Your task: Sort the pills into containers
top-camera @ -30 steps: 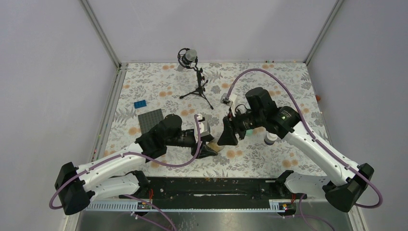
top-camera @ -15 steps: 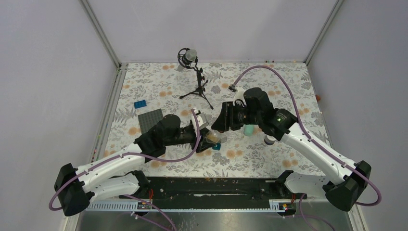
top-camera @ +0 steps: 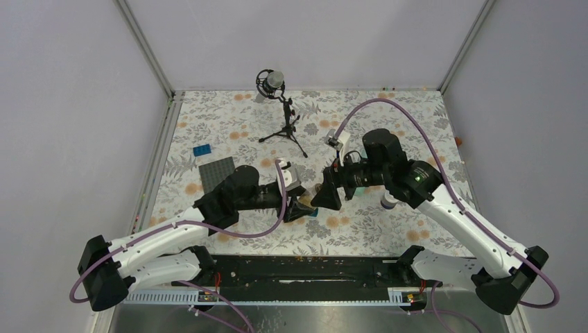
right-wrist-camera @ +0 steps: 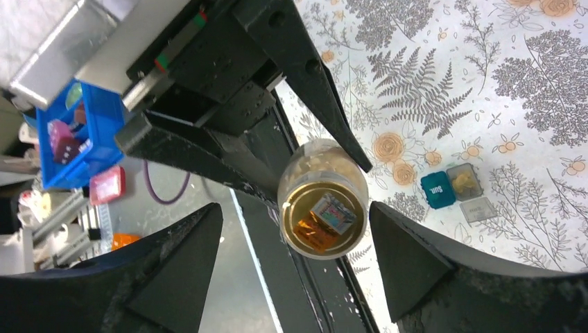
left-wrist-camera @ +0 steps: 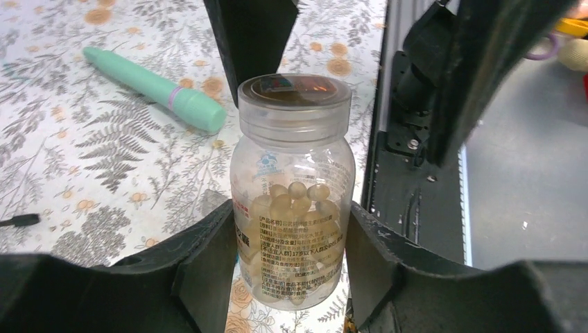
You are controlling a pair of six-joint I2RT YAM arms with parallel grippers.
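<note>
The left claw (left-wrist-camera: 291,232) grips the jar (left-wrist-camera: 295,173) by its sides, with the amber pills (left-wrist-camera: 297,202) inside under the lid (left-wrist-camera: 294,97). The right claw (right-wrist-camera: 293,212), drawn back half a second ago, has returned and stands wide open around the lid, not touching it. Beyond, the teal box (right-wrist-camera: 437,189) and the grey box (right-wrist-camera: 464,182) lie side by side on the cloth (right-wrist-camera: 444,76).

white shell links between black joint housings on the left arm (top-camera: 163,232) and right arm (top-camera: 459,218); a purple cable (top-camera: 388,104) loops along each; a small green light (top-camera: 418,177) on the right; matte black wedge-shaped fingers (right-wrist-camera: 416,270)
</note>
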